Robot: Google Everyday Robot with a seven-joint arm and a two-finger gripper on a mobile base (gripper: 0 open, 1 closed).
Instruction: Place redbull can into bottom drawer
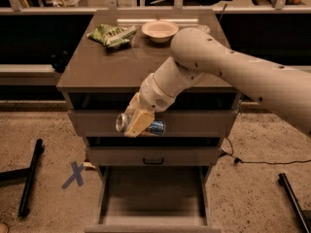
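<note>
My gripper (138, 125) is shut on the redbull can (154, 127), a slim blue and silver can held lying sideways, its silver end (121, 122) pointing left. The gripper hangs in front of the top drawer face, above the open bottom drawer (153, 193). That drawer is pulled out, a deep box with a flat grey floor, and nothing shows inside it. My arm (233, 76) reaches in from the right over the cabinet's top.
On the cabinet top (102, 72) lie a green chip bag (112, 34) and a pale bowl (160, 30). The middle drawer (153, 155) is closed. A blue tape X (74, 174) marks the floor at left, beside a black bar (30, 183). A cable (252, 161) runs at right.
</note>
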